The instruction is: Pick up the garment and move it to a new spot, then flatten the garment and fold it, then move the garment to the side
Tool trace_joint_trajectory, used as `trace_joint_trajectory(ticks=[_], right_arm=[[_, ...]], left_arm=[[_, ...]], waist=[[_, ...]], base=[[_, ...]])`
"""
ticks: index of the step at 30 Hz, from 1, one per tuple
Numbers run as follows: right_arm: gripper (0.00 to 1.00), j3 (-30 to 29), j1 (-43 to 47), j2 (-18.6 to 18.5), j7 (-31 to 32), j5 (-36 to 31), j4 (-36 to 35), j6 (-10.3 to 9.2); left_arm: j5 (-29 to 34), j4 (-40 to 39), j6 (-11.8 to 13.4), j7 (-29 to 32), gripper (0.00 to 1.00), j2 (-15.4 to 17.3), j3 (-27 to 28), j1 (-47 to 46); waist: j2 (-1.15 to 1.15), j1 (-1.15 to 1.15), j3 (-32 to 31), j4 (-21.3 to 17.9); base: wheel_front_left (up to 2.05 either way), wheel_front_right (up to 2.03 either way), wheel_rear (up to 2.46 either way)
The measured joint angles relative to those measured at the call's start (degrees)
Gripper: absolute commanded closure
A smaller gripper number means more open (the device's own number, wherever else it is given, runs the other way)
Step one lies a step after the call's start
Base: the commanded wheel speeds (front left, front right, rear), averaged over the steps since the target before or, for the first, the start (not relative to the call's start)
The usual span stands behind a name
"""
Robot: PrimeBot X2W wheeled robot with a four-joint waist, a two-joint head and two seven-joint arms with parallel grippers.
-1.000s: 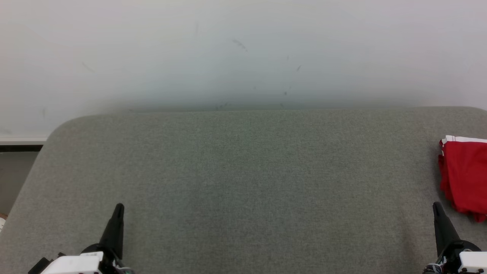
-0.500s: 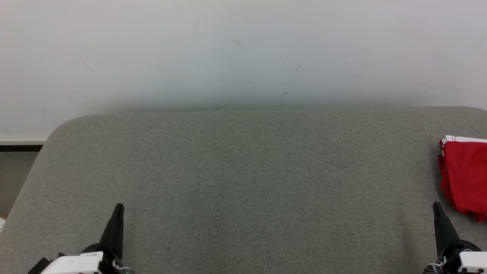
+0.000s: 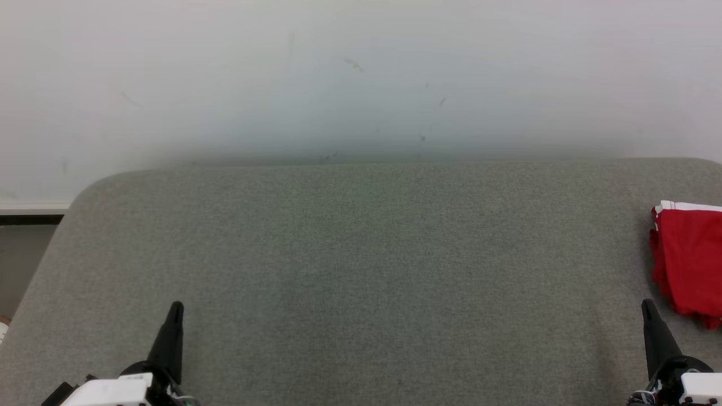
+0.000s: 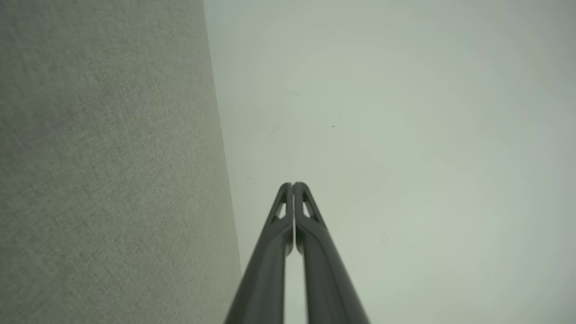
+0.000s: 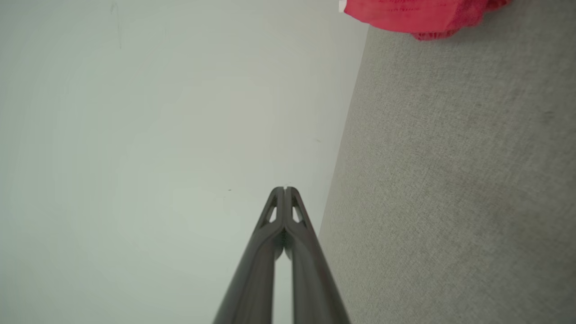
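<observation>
A red garment [image 3: 688, 259] with a white trimmed edge lies folded at the far right of the grey table [image 3: 361, 254], cut off by the head view's border. The right wrist view catches its edge, the garment [image 5: 418, 15], at the top. My right gripper [image 3: 648, 307] is shut and empty at the lower right, just left of and below the garment, apart from it. Its fingertips [image 5: 284, 191] press together. My left gripper [image 3: 176, 308] is shut and empty at the lower left, fingertips [image 4: 293, 186] touching.
A pale wall [image 3: 361, 79] rises behind the table's far edge. The table's left corner is rounded, with a dark gap [image 3: 25, 248] and floor beyond it. Bare grey felt spans between both grippers.
</observation>
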Motion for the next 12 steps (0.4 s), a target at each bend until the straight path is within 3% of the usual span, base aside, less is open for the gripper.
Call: trace_joint_trajectory(ticks=[12], right_arm=[[1.00,0.0,0.0,0.0,0.0,0.0,0.0,0.00]], left_arm=[[0.0,0.0,0.0,0.1,1.00,-0.1,0.1,0.0]], waist=[[0.00,0.00,0.0,0.0]], base=[[0.00,0.00,0.00]])
